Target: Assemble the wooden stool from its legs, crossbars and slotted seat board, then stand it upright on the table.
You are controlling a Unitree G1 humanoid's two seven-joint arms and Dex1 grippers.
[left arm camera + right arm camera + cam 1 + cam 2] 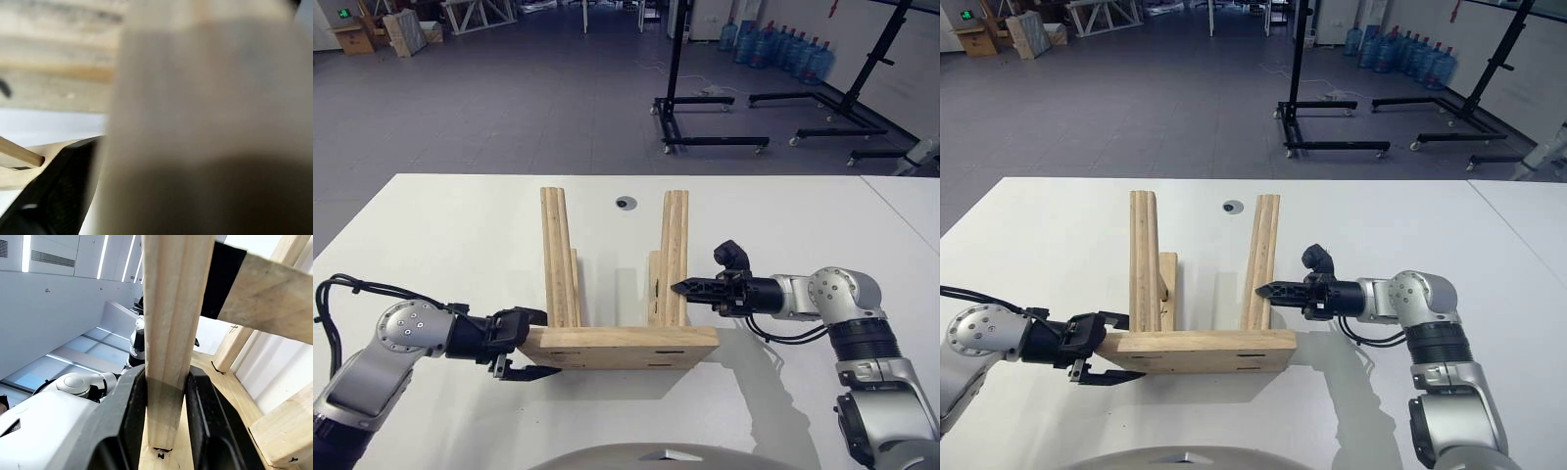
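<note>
Resting on the white table [431, 225], the wooden stool [607, 338] has its seat board [636, 352] nearest the robot and its legs pointing away. The left gripper [527, 345] clasps the board's left end, and the right gripper [680, 287] pinches the right leg [675, 240].

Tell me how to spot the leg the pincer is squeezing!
Find the white table, then the seat board nearest the robot. Legs stick out of it. Yours is the leg on the robot's right, the one clamped in the black right pincer.
</note>
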